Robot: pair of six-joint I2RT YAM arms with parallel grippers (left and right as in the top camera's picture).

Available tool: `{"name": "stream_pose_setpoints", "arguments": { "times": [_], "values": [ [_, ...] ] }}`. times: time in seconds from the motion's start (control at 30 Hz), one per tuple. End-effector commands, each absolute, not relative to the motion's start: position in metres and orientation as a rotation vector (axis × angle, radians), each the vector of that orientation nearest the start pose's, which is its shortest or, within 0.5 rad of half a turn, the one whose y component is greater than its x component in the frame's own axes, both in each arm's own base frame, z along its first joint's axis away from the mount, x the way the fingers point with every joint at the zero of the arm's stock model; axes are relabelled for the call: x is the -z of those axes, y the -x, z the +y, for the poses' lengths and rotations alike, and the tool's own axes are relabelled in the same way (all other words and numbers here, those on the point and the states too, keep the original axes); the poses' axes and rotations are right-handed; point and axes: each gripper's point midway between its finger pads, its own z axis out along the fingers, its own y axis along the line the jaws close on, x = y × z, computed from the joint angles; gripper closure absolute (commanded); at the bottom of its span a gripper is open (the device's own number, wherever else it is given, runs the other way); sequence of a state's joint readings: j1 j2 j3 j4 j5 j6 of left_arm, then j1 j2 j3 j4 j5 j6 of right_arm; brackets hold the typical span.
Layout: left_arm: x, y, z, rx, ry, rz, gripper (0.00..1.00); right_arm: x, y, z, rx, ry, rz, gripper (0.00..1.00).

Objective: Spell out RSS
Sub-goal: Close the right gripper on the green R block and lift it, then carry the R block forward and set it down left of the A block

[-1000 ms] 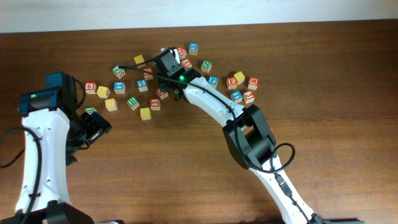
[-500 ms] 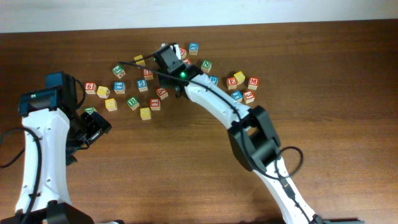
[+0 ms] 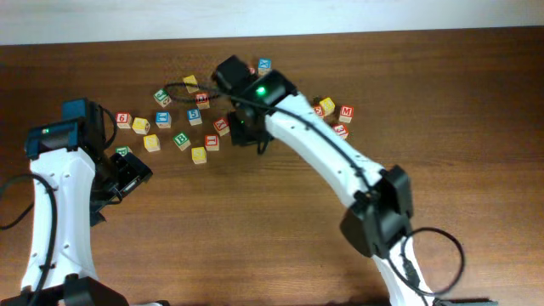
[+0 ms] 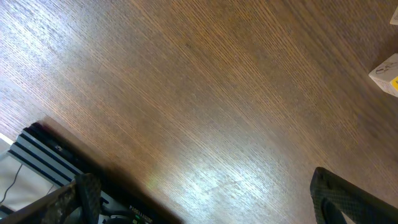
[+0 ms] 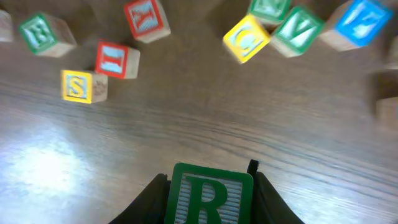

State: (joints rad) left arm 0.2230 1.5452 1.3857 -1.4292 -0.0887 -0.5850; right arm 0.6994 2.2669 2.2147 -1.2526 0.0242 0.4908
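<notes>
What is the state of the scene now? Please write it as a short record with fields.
right hand: shut on R cube, green letter facing the wrist camera
left hand: open, holding nothing
S cube: yellow face, lying free on the table
second S: cannot tell which cube it is
RSS row: not started

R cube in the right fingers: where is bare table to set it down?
R cube fits on bare table in front of the S cube, or right of the M cube. Crowded from the 6 cube across to M.
</notes>
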Motion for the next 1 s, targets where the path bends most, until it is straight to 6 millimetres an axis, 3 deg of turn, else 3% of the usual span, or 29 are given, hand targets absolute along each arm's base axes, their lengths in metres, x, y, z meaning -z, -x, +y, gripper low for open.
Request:
{"name": "stream_pose_setpoints", "arguments": {
  "times": [0.0,0.13,0.2,0.3,0.43,0.53,0.6,0.97],
  "values": [
    [-0.154,-0.251,0.074,-0.148,1.246,2.876,0.01,-0.072,-0.379,0.333,-0.136,0.213,2.984,0.72],
    [-0.154,-0.251,0.073,-0.147,1.246,2.876,0.01,-0.032,-0.373,0.344,-0.137,0.158,3.047,0.72],
    [-0.154,-0.251,0.074,-0.148,1.246,2.876,0.01,-0.028,-0.367,0.348,-0.143,0.175,3.061,0.72],
    [-0.154,-0.251,0.073,-0.147,1.246,2.876,0.01,-0.015,-0.338,0.359,-0.12,0.256,3.11,0.72],
    [-0.154,-0.251,0.073,-0.147,1.246,2.877,0.01,-0.015,-0.313,0.371,-0.123,0.307,3.152,0.72],
    [-0.154,-0.251,0.073,-0.147,1.246,2.876,0.01,-0.014,-0.323,0.366,-0.075,0.153,3.123,0.72],
    [-0.154,-0.251,0.073,-0.147,1.246,2.877,0.01,-0.015,-0.328,0.368,-0.095,0.106,3.11,0.61],
    [-0.154,-0.251,0.074,-0.148,1.246,2.876,0.01,-0.015,-0.323,0.372,-0.133,0.137,3.131,0.68]
  ]
}}
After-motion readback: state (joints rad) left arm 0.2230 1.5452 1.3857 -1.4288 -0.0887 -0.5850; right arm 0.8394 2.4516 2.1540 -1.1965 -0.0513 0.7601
